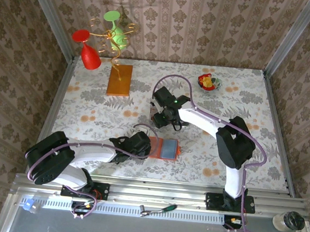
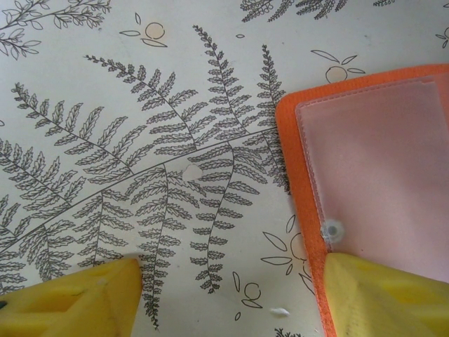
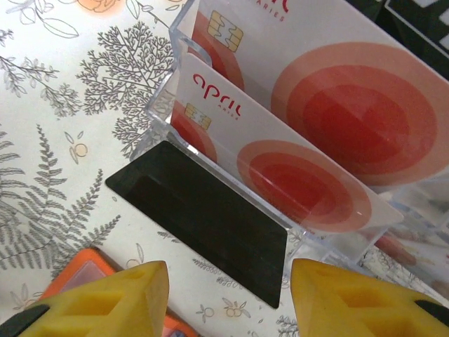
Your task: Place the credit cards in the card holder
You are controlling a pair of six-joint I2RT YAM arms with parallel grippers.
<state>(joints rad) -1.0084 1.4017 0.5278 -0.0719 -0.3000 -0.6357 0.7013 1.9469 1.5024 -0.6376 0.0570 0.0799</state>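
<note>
The right jaws [image 3: 226,275] are released and empty. The cards [image 3: 365,98] stand on edge in the clear tray [image 3: 158,112] just beyond them, long axes across the gap. The open holder [image 1: 164,148] lies nearer, and the left jaws [image 2: 231,270], released, straddle its left edge.

Card holder [image 1: 164,149]: orange outside, grey-blue inside.
Credit cards [image 3: 302,175]: white, red and pink rings, red letters.
Table [image 1: 90,104]: white cloth, grey ferns, small orange fruits.
Right gripper fingers [image 3: 119,295]: yellow.
Walls [image 1: 208,22]: brown, leafy swirls.
Arms [image 1: 204,119]: black and white.
</note>
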